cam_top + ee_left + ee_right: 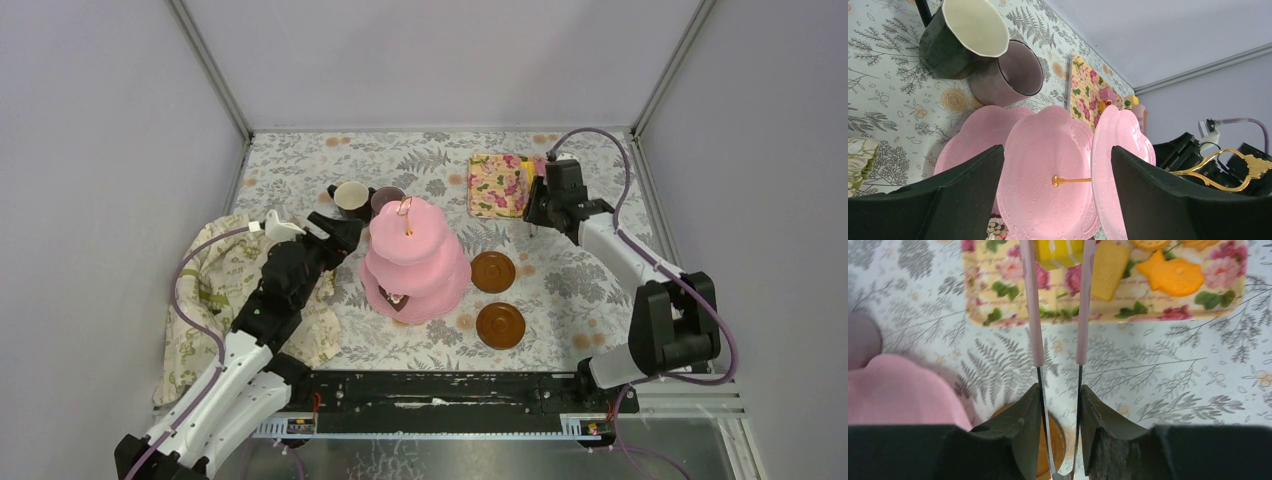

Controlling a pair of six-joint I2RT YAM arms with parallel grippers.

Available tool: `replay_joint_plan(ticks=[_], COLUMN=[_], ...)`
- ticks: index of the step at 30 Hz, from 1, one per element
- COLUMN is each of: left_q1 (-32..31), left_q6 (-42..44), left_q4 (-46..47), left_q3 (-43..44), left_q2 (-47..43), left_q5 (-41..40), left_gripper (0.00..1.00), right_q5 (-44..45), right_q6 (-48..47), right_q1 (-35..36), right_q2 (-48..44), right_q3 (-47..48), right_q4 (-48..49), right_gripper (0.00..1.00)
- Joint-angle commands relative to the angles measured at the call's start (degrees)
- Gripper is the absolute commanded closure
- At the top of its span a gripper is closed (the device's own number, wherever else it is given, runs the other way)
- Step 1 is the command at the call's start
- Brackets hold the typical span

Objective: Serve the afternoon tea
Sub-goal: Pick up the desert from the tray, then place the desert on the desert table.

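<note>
cake stand [415, 262] upright, handle [405, 207] up, left end effector [340, 232] released, right end effector [1060, 410] grasping tongs [1031, 315]

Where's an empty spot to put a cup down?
Bare room right of the saucers, and at the far left behind the mugs. Crowded where mugs, stand and left gripper bunch.

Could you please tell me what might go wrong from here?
The yellow sweet is held only between the thin tongs in the right hand, so it may slip out. The open left hand sits close to the cake stand and mugs and could knock them.
</note>
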Motion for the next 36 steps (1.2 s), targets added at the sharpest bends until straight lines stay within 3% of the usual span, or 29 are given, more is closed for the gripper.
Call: replay_joint_plan(ticks=[1,18,36], left_q1=[-0.30,-0.32,-0.33], left_q6=[1.05,0.50,0.50], left_q4=[-0.91,-2.45,-1.79], left_q3=[2.35,3.69,3.45], left_q2=[-1.23,-1.08,0.18], left_q5=[-1.83,-2.71,-2.89], left_gripper=[0.14,0.15,0.15], right_q5=[1.03,-0.10,-1.34], right_q6=[-0.31,3.35,9.32], right_q1=[3.58,16.11,26.86], right_q2=[-6.71,-22.38,-19.33], right_q3=[-3.76,-20.01,-24.53], right_q4=[3.24,6.07,14.02], right_gripper=[1.00,1.00,1.00])
